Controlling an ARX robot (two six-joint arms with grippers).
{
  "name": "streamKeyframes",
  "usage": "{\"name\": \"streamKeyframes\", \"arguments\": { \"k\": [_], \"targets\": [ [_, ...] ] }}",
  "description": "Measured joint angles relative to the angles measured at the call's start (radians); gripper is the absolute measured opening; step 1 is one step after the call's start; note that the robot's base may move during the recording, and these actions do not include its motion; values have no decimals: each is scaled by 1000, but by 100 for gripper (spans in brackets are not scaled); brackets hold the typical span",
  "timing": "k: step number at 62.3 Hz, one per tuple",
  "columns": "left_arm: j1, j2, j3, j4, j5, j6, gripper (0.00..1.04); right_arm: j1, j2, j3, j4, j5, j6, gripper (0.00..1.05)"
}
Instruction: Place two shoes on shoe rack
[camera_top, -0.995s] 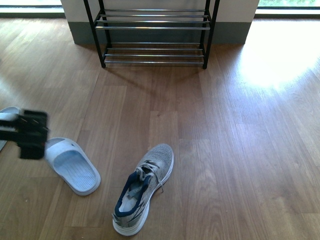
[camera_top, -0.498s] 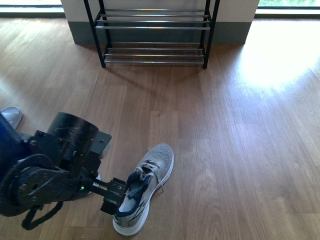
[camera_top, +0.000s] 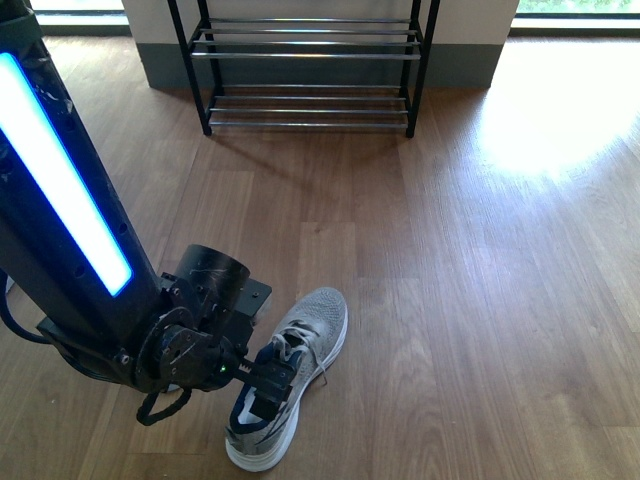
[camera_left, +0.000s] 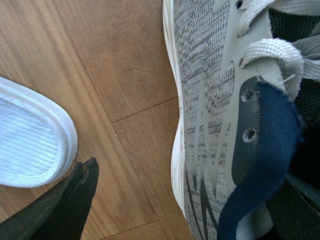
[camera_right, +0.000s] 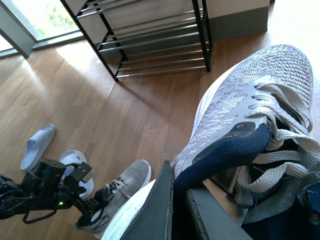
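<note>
Front view: wood-plank floor (camera_top: 480, 300) fills the frame, warm brown, long boards, w/ a glare patch upper right. Next biggest is the left arm (camera_top: 40, 270), a thick black tube w/ a glowing blue strip. It slants from upper left down to lower centre-left and ends in round joint housings. Shoe rack (camera_top: 310, 55) sits top centre against the wall: black metal side frames, shiny chrome bars as tiers. Floor sneaker (camera_top: 305, 345) is lower centre on the planks, well apart from the rack. Grey knit upper, white sole, navy lining, toe pointing up-frame. Left gripper (camera_top: 266, 390) is down at that shoe's mouth, heel end.

Left wrist view, close in: jaws wide apart, straddling the sneaker's side wall. The black outer finger (camera_left: 67, 200) is over bare floor beside the white sole. The other finger is dark, down inside the opening by the navy tongue. Not closed on anything. Near slide (camera_left: 30, 140), pale, ribbed, rounded edge, lies just beside the outer finger.

Right wrist view: right gripper (camera_right: 178, 182) is clamped on the held sneaker (camera_right: 250, 100). The navy padded collar is pinched btwn flat finger plates, shoe up off the floor, white woven laces. Far slide (camera_right: 37, 145), smooth pale-blue rubber, lies on the floor beyond the left arm.
</note>
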Motion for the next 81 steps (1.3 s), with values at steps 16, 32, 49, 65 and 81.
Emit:
{"name": "streamKeyframes", "arguments": {
  "k": [16, 32, 49, 65, 81],
  "targets": [
    [3, 45, 60, -45, -39, 11, 71, 0, 0, 0, 0, 0, 0, 1],
    [5, 59, 67, -45, -43, 8, 31, 0, 0, 0, 0, 0, 0, 1],
    [8, 57, 58, -6, -84, -26, 2, 0, 0, 0, 0, 0, 0, 1],
    [56, -110, -116, 138, -190, -135, 2, 0, 0, 0, 0, 0, 0, 1],
    [144, -687, -491, 260, -349, -230, 2, 0, 0, 0, 0, 0, 0, 1]
  ]
}}
